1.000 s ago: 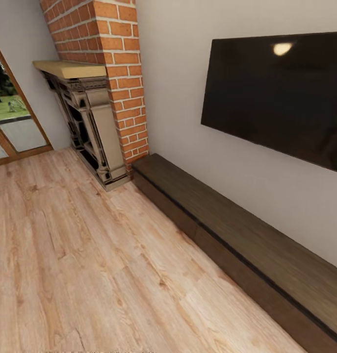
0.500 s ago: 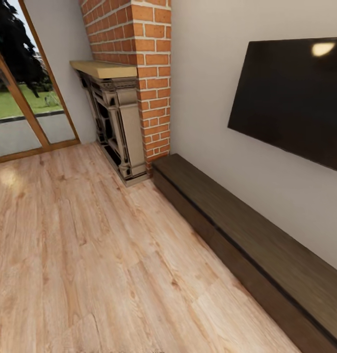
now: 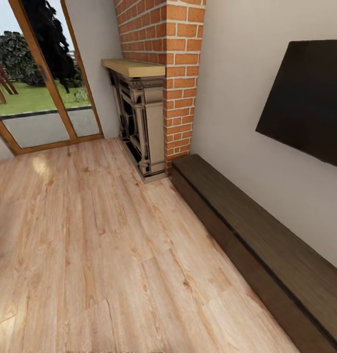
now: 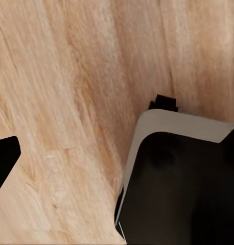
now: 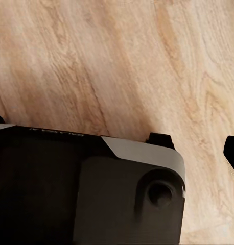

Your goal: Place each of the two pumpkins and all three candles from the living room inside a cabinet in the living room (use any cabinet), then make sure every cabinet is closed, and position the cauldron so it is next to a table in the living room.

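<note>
The cabinet (image 3: 259,235) is a long, low dark-brown unit along the right wall under the TV, and its fronts look shut. The pumpkins, candles and cauldron are out of view. In the left wrist view one dark fingertip (image 4: 3,161) of my left gripper pokes in at the frame's edge over the wood floor, beside my own base (image 4: 183,184). In the right wrist view one dark fingertip (image 5: 233,153) of my right gripper shows at the edge, past my base (image 5: 96,189). Neither wrist view shows both fingers, so their state is unclear.
A brick chimney (image 3: 175,73) with a dark fireplace (image 3: 139,122) and a wooden mantel stands at the cabinet's far end. A black TV (image 3: 310,103) hangs above the cabinet. A glass door (image 3: 36,88) faces a garden at the back left. Wood floor (image 3: 99,245) spreads ahead.
The head view has swung left: fireplace, cabinet and TV have slid right in the picture, and more of the glass door shows. Nothing in the room itself has moved.
</note>
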Available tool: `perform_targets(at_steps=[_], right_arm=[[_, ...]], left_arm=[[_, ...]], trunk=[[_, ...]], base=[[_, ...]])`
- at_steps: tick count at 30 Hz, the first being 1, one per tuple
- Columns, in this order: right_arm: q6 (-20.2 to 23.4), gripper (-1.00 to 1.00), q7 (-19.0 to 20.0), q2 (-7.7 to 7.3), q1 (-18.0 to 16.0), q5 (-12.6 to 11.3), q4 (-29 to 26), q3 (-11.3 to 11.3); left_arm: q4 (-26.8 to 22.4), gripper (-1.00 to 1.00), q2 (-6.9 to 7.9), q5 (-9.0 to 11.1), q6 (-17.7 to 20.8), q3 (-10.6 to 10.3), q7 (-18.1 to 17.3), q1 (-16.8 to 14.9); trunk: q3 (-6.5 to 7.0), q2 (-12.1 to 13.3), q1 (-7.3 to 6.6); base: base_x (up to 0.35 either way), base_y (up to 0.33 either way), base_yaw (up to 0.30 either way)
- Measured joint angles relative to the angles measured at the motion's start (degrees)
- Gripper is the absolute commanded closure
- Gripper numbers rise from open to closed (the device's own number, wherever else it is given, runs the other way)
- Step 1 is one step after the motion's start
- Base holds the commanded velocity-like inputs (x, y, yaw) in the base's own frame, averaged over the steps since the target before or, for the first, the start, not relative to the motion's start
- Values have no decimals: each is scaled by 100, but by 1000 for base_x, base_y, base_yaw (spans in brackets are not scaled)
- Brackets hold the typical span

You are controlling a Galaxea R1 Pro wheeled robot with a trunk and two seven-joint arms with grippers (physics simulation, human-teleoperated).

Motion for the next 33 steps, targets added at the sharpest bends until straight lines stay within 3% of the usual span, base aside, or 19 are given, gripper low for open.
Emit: perform_targets(at_steps=[10, 20, 33], right_arm=[[24, -100, -92, -7, -11, -35, -407, -12], [-34, -100, -241, 1, -17, -51, -429, -7], [-46, -100, -247, 10, -17, -41, -426, -6]], left_arm=[[-804, -100, -3, -36, 38, -7, -3, -282], [-857, -100, -24, -19, -32, -24, -19, -296], [-860, -100, -10, -54, -63, -18, -19, -293]], trunk=[[148, 402, -220], [297, 805, -441], [256, 806, -441]], base=[[0, 0, 280], [0, 0, 279], [0, 0, 279]])
